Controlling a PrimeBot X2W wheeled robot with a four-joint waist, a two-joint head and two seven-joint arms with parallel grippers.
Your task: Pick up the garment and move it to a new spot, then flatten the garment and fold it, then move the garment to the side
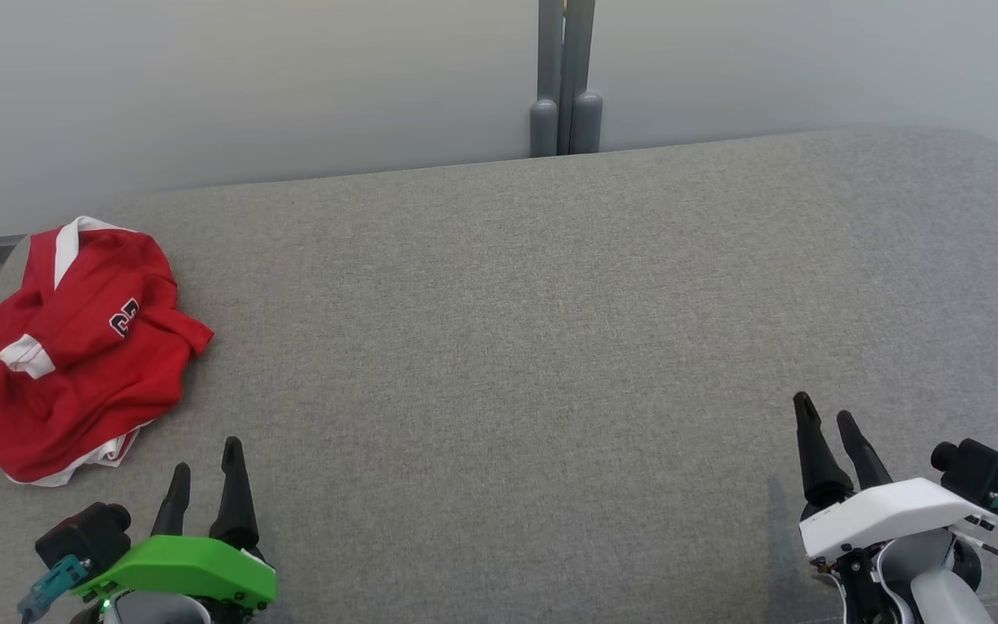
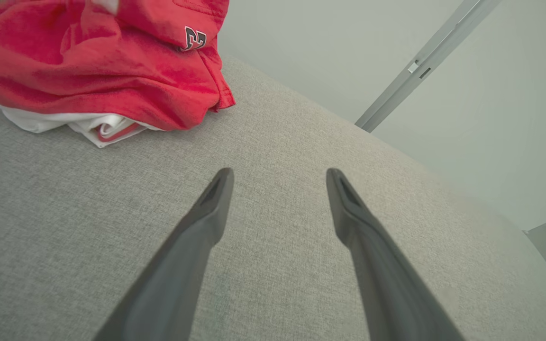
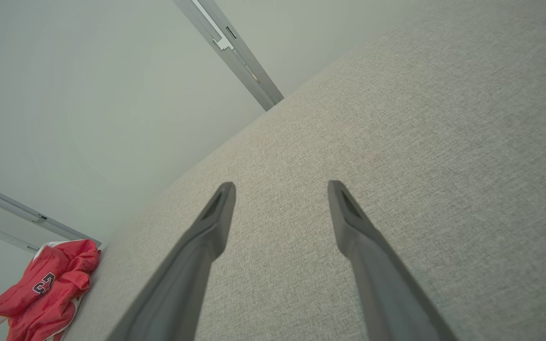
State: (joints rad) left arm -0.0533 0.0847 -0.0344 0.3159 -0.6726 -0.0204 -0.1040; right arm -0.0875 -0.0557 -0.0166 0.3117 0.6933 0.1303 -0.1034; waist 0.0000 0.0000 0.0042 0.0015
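While the jaws of both arms stand spread wide and hold nothing, the left gripper (image 1: 206,455) sits at the near left of the head view and the right gripper (image 1: 824,407) at the near right. Their fingers point away from the robot over a grey woven surface (image 1: 508,329). Between the two grippers lies a broad stretch of bare fabric that runs on to the far edge. That far edge meets a pale, plain wall (image 1: 248,87), against which a grey upright post (image 1: 565,78) stands near the middle; the surface's far corners are rounded. The garment (image 1: 74,347), red with white trim and a dark numeral patch facing up, lies crumpled in a heap at the left side, just beyond the left gripper and apart from it. Its long axis runs roughly from far to near along the left edge, with a white-banded end farthest from the robot; one red flap points toward the middle. Its left part reaches the rounded left edge; whether it hangs over cannot be told. The right gripper is well apart from it.
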